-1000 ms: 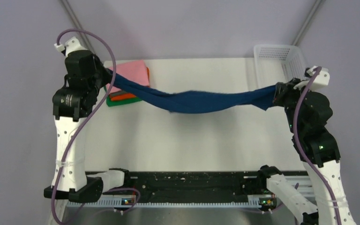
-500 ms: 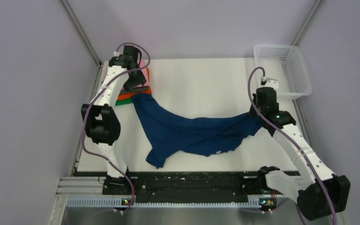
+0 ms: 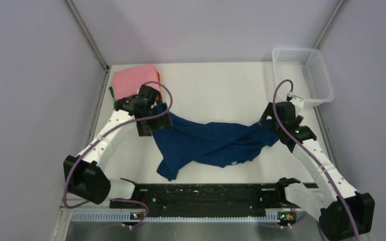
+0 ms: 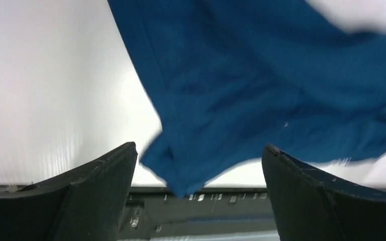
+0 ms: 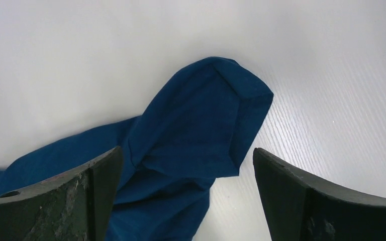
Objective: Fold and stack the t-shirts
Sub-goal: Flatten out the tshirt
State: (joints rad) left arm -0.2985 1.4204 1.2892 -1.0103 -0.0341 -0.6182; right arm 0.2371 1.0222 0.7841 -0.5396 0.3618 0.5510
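Overhead I see the pink t-shirt (image 3: 133, 81) — wrist views show only the navy t-shirt (image 3: 208, 143) under left gripper (image 4: 198, 146) and right gripper (image 5: 186, 150), both spread wide, empty.

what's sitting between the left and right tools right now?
The navy t-shirt, crumpled on the table, spans the gap from left tool to right tool. Both tools are open, neither gripping it. Clearest in the top view.

The left arm (image 3: 111, 136) and right arm (image 3: 317, 161) are made of white links joined by black joint housings. A purple cable (image 3: 168, 102) is looped along each. The left gripper (image 4: 198, 146) and right gripper (image 5: 186, 149) are fitted with dark, scuffed, wedge-shaped fingers (image 5: 55, 201).
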